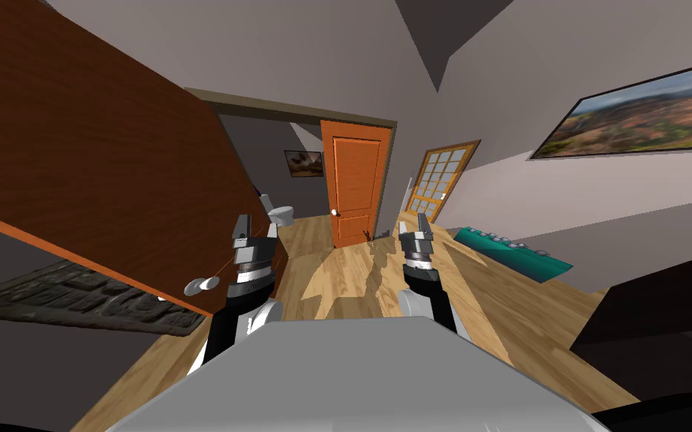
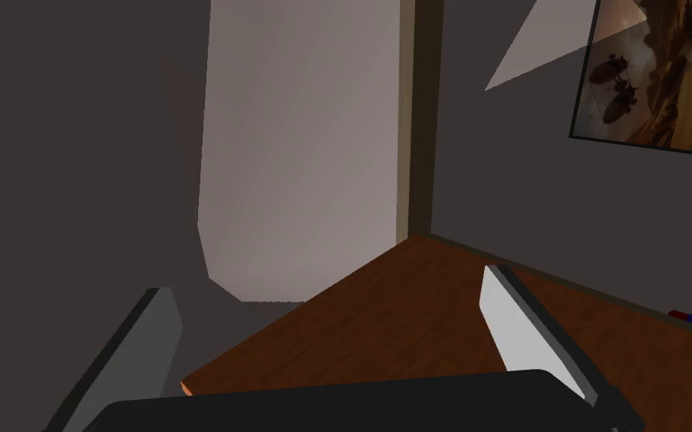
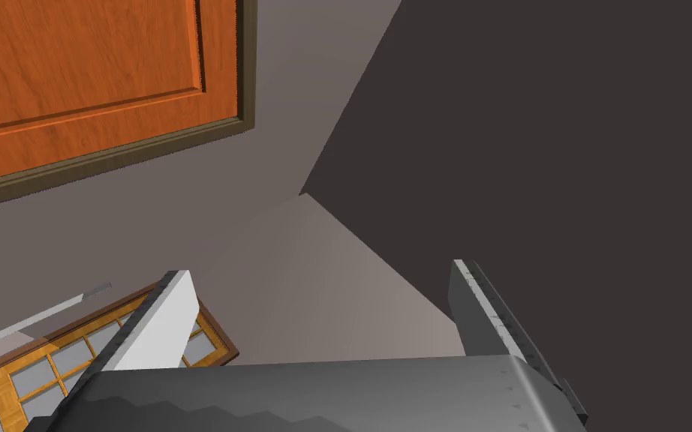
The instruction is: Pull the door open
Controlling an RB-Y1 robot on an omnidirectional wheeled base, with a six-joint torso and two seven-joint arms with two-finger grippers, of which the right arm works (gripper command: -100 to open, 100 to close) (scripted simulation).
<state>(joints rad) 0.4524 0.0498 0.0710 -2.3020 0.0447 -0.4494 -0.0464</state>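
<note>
From the head, I'm seeing the orange door (image 1: 97,150) ahead of me, with the right pincer likely to go for its handle. On the left wrist, the left pincer's gaping wide and empty. On the right wrist, the right pincer (image 3: 320,268) is gaping too.

solid doors (image 1: 97,150) (image 1: 356,187) 2 | pictures (image 1: 637,112) (image 1: 304,162) 2 | toilet (image 1: 282,214) 1 | claws (image 1: 242,225) (image 1: 422,223) 2
</note>
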